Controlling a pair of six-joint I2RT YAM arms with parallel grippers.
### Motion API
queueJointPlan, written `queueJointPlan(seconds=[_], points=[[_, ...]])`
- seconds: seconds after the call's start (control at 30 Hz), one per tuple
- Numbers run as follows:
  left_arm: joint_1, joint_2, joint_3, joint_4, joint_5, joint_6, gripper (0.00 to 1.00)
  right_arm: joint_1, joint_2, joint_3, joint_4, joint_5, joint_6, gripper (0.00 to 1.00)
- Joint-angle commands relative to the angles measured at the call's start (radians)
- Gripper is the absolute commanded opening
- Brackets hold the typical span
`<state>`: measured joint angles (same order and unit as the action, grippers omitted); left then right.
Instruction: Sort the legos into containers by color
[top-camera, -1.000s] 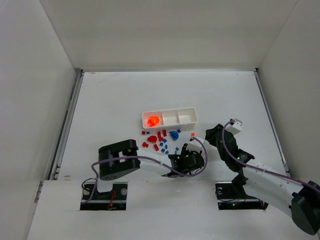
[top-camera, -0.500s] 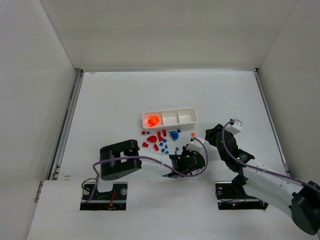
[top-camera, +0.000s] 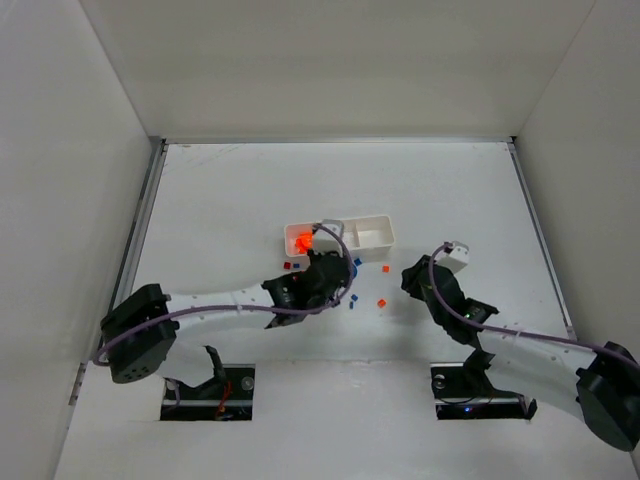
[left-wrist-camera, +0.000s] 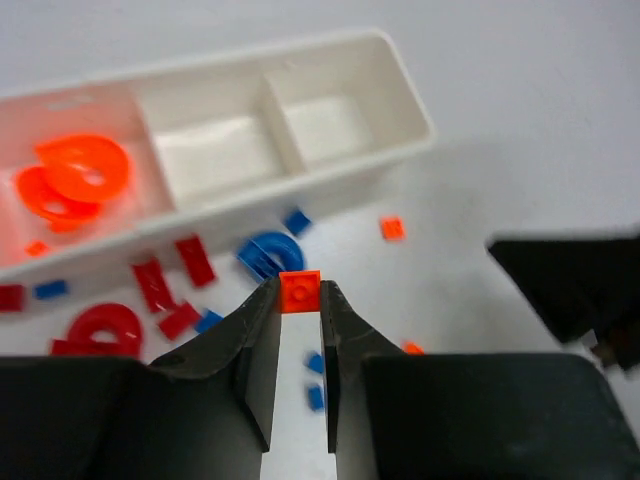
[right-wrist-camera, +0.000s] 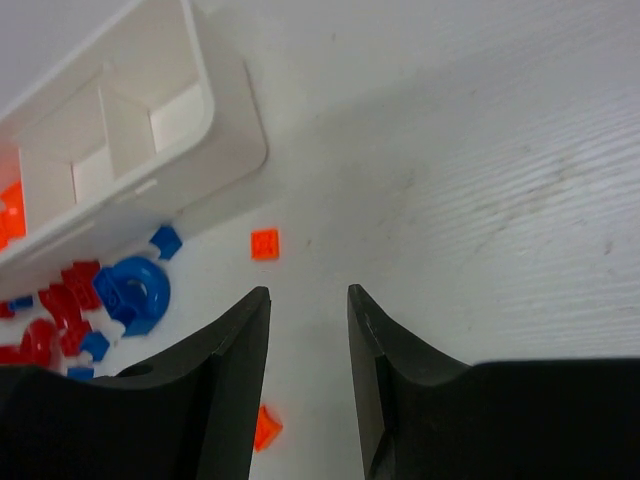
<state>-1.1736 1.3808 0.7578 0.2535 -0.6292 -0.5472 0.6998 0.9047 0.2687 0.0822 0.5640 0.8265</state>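
Observation:
My left gripper (left-wrist-camera: 300, 295) is shut on a small orange brick (left-wrist-camera: 300, 291), held above the scattered legos just in front of the white three-compartment tray (left-wrist-camera: 410, 100). In the top view the left gripper (top-camera: 325, 268) is at the tray's (top-camera: 372, 222) near edge. The tray's left compartment holds orange round pieces (left-wrist-camera: 75, 180); the other two look empty. Red pieces (left-wrist-camera: 170, 280) and a blue round piece (left-wrist-camera: 270, 255) lie by the tray. My right gripper (right-wrist-camera: 308, 300) is open and empty above the table, near two loose orange bricks (right-wrist-camera: 265, 244).
Small blue bricks (left-wrist-camera: 318, 380) lie under the left gripper. Loose orange bricks (top-camera: 380, 301) sit between the two grippers. The right gripper (top-camera: 412, 278) is right of the pile. White walls enclose the table on three sides.
The left arm has swung out to the left and its gripper has moved from near the right gripper up to the tray's front, carrying the orange brick. The right gripper shifted slightly left.

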Motion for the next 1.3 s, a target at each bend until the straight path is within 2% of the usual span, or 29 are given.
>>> queueJointPlan(seconds=[0.0, 0.23, 0.43, 0.6, 0.8, 0.97, 1.1, 1.27], points=[[0.149, -0.049, -0.035, 0.01, 0.035, -0.002, 0.15, 0.088, 0.046, 0.05, 0.008, 0.017, 0.028, 0.43], [0.381, 0.032, -0.009, 0.05, 0.126, -0.002, 0.16, 0.209, 0.085, 0.086, -0.093, 0.042, 0.049, 0.49], [0.473, 0.184, 0.069, 0.047, 0.167, -0.01, 0.19, 0.272, 0.111, 0.107, -0.167, 0.039, 0.071, 0.55], [0.478, 0.239, 0.104, 0.047, 0.157, -0.014, 0.26, 0.298, 0.164, 0.138, -0.19, 0.034, 0.074, 0.55], [0.476, 0.216, 0.092, 0.049, 0.146, -0.014, 0.4, 0.323, 0.24, 0.176, -0.196, 0.033, 0.054, 0.57], [0.437, 0.12, 0.034, 0.064, 0.141, -0.008, 0.41, 0.323, 0.283, 0.202, -0.196, 0.027, 0.034, 0.54], [0.397, 0.02, -0.041, 0.079, 0.141, -0.011, 0.41, 0.324, 0.335, 0.23, -0.214, 0.022, 0.033, 0.47], [0.357, -0.124, -0.158, 0.086, 0.144, -0.01, 0.42, 0.338, 0.376, 0.259, -0.249, 0.034, 0.037, 0.46]])
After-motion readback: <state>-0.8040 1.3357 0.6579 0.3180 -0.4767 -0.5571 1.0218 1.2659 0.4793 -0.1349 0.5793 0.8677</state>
